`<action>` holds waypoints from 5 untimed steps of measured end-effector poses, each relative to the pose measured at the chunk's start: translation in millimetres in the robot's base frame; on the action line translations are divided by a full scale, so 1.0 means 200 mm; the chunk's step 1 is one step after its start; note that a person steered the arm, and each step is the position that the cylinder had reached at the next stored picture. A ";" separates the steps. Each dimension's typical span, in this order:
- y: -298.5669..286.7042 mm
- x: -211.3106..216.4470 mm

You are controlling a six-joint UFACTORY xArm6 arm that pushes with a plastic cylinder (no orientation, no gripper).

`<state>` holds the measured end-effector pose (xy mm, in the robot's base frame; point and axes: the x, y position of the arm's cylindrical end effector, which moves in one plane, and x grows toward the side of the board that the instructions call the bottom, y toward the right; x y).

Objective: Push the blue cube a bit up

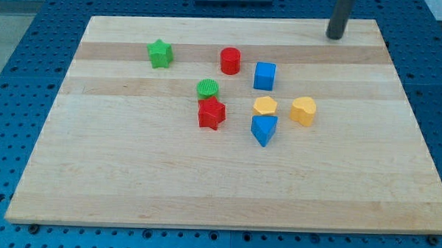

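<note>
Pale wooden board (pixel 130 180) – smooth, matt, visibly grained; blue cube (pixel 265 75) looks like matt plastic.

Wooden counter (pixel 130 180) on blue pegboard. On it: green star (pixel 160 53), red cylinder (pixel 230 60), blue cube (pixel 265 75), green cylinder (pixel 207 89) touching red star (pixel 212 113), yellow hexagon (pixel 265 106), yellow block (pixel 304 111), blue triangular block (pixel 263 129).

single view, high, angled down, whole board (pixel 226 176)

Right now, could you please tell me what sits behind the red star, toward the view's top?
A green cylinder stands directly behind the red star, touching or nearly so. The star covers the cylinder's lower front, so its base cannot be seen. My tip is far away, top right.
</note>
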<state>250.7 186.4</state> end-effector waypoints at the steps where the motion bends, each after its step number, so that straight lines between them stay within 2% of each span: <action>1: -0.02 0.11; 3: -0.07 0.50; 5: -0.41 0.66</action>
<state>383.3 104.7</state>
